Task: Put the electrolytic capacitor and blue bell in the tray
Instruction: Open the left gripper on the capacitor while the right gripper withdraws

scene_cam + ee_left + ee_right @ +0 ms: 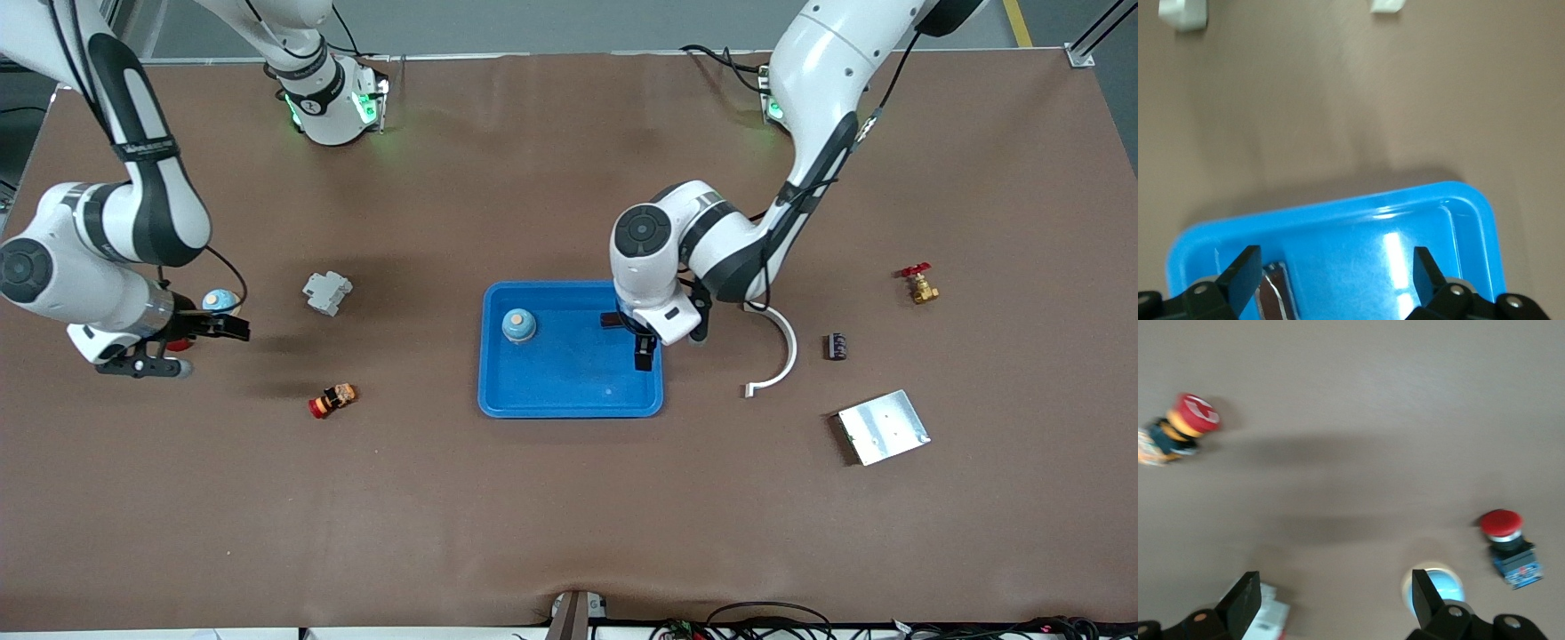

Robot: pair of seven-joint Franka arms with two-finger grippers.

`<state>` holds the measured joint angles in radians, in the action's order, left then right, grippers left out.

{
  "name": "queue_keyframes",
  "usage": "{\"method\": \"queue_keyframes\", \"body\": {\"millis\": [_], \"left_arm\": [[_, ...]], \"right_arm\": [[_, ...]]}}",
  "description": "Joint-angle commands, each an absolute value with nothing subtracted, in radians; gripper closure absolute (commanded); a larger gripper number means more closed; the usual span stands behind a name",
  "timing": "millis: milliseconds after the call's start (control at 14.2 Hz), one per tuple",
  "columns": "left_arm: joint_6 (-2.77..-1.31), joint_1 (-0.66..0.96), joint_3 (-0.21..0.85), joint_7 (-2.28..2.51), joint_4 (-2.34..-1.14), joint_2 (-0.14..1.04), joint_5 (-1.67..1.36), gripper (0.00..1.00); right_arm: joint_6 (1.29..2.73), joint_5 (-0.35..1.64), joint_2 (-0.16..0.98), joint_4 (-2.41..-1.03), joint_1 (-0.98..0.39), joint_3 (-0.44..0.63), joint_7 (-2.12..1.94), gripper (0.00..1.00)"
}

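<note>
The left gripper (645,348) hangs low over the blue tray (569,404), at the tray's end toward the left arm, with its fingers (1243,270) spread and nothing between them. In the left wrist view a small shiny metal piece (1275,293) lies on the tray floor just inside one finger; I cannot tell what it is, though it may be a capacitor just let go. A blue bell (518,324) with an orange top already sits in the tray, toward the right arm's end of it and well apart from this gripper.

A small dark cylindrical part with pale markings, which looks like an electrolytic capacitor (835,346), lies on its side on the table outside the tray, toward the left arm's end from the gripper and past the white curved bracket (778,356). Its long axis appears to run roughly across the table's width. If this is the piece the task means, the left arm is plainly the nearer one, and the reach would go outward from the tray, clearing the bracket.

The right gripper (178,342) hovers with fingers apart and empty at the right arm's end of the table, over a second pale-blue bell (1437,587) and a red push button (1509,543); that arm is moving.
</note>
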<state>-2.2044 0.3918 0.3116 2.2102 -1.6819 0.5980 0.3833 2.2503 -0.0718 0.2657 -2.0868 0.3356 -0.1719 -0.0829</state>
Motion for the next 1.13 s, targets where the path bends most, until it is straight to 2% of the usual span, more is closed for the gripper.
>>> {"method": "queue_keyframes", "body": {"millis": [0, 423, 705, 1058], "left_arm": [[-2.142, 0.362, 0.324, 1.989, -1.704, 0.522, 0.324, 0.0], [-2.126, 0.286, 0.325, 1.426, -1.801, 0.388, 0.308, 0.0], [-2.138, 0.261, 0.322, 1.254, -1.796, 0.387, 0.313, 0.0], [-2.138, 0.106, 0.366, 0.809, -1.798, 0.376, 0.302, 0.0]], "right_arm": [[2.351, -0.104, 0.227, -2.207, 0.38, -0.192, -0.112, 0.0], [2.338, -0.11, 0.235, -2.233, 0.455, -0.19, -0.199, 0.0], [2.342, -0.199, 0.255, -2.244, 0.517, -0.19, -0.199, 0.0], [2.407, -0.199, 0.268, -2.302, 0.529, -0.19, -0.196, 0.0]]}}
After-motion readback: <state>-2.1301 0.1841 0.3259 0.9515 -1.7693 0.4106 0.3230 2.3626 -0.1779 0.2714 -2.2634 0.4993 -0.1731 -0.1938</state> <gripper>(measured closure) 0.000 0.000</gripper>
